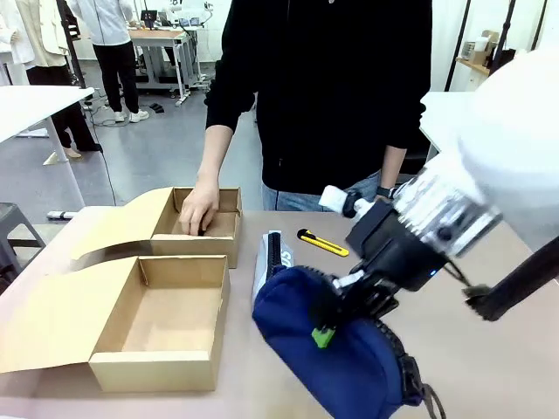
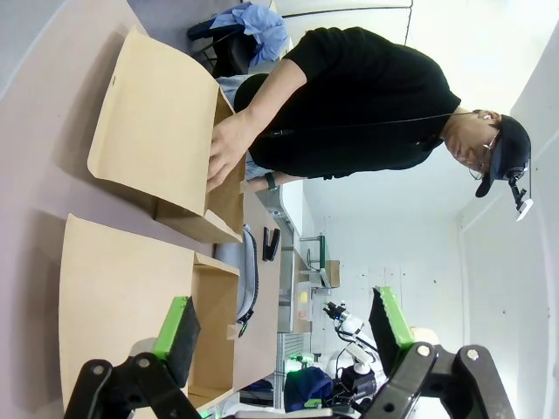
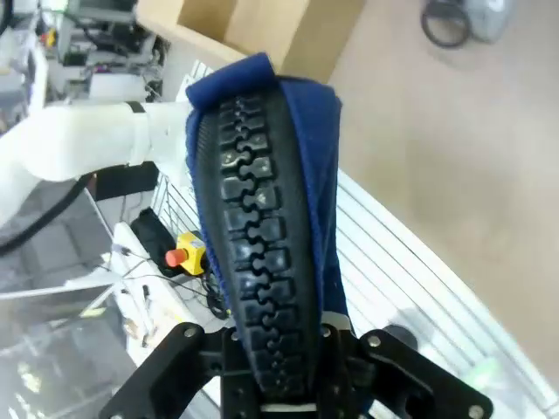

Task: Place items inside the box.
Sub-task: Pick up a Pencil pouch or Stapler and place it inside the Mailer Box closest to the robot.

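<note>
My right gripper is shut on the navy blue zip pouch, which hangs tilted well above the table at the front right. Up close, the pouch's black zip runs up between the gripper's fingers. Behind the navy one, a grey zip pouch lies on the table, and the yellow-and-black utility knife is a little farther back. An open cardboard box stands at the front left. My left gripper is open in the air, looking across the box, the grey pouch and a small black stapler.
A second open cardboard box stands behind the first, and the person's hand reaches into it. The person stands at the far edge of the table. Bare tabletop lies to the right of the knife.
</note>
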You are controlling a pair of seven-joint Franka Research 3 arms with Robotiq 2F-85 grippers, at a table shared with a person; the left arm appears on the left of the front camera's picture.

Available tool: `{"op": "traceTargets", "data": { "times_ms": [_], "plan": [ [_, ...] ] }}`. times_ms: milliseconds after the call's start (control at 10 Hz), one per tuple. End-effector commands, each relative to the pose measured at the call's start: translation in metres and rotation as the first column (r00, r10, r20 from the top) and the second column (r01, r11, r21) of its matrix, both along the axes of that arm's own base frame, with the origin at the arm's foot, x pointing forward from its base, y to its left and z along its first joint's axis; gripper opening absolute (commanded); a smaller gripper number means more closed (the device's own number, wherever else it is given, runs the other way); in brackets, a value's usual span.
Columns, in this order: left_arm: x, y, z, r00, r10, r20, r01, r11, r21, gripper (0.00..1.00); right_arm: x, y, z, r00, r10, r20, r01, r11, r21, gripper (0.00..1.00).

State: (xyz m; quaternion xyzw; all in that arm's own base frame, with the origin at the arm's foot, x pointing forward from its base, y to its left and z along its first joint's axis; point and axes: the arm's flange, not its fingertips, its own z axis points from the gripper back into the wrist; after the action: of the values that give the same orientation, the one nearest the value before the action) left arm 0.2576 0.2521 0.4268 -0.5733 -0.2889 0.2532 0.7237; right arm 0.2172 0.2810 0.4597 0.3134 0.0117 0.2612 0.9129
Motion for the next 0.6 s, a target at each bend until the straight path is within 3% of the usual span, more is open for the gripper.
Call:
{"op": "traceTargets", "data": {
  "times_ms": [0, 100, 200, 300, 400, 500],
  "plan": [
    [0.001, 0.000, 0.000, 0.999, 0.004, 0.038, -0.004, 1.000, -0.004, 1.00, -0.001, -0.003, 0.004, 0.997, -0.065, -0.047, 0.064, 0.998, -0.014, 0.07],
    [0.001, 0.000, 0.000, 0.999, 0.004, 0.038, -0.004, 1.000, -0.004, 1.00, -0.001, -0.003, 0.004, 0.997, -0.065, -0.047, 0.064, 0.998, -0.014, 0.07],
    [0.001, 0.000, 0.000, 0.999, 0.004, 0.038, -0.004, 1.000, -0.004, 1.00, 0.002, -0.002, 0.000, 1.000, 0.002, 0.000, -0.002, 1.000, 0.003, 0.07],
    [0.001, 0.000, 0.000, 0.999, 0.004, 0.038, -0.004, 1.000, -0.004, 1.00, 0.003, -0.003, 0.000, 0.982, -0.185, -0.044, 0.188, 0.977, 0.096, 0.07],
    [0.001, 0.000, 0.000, 0.999, 0.004, 0.038, -0.004, 1.000, -0.004, 1.00, 0.014, 0.033, 0.004, 0.921, -0.380, -0.082, 0.389, 0.903, 0.184, 0.07],
    [0.001, 0.000, 0.000, 0.999, 0.004, 0.038, -0.004, 1.000, -0.004, 1.00, 0.030, 0.081, 0.011, 0.853, -0.492, -0.174, 0.521, 0.815, 0.253, 0.07]
  ]
}}
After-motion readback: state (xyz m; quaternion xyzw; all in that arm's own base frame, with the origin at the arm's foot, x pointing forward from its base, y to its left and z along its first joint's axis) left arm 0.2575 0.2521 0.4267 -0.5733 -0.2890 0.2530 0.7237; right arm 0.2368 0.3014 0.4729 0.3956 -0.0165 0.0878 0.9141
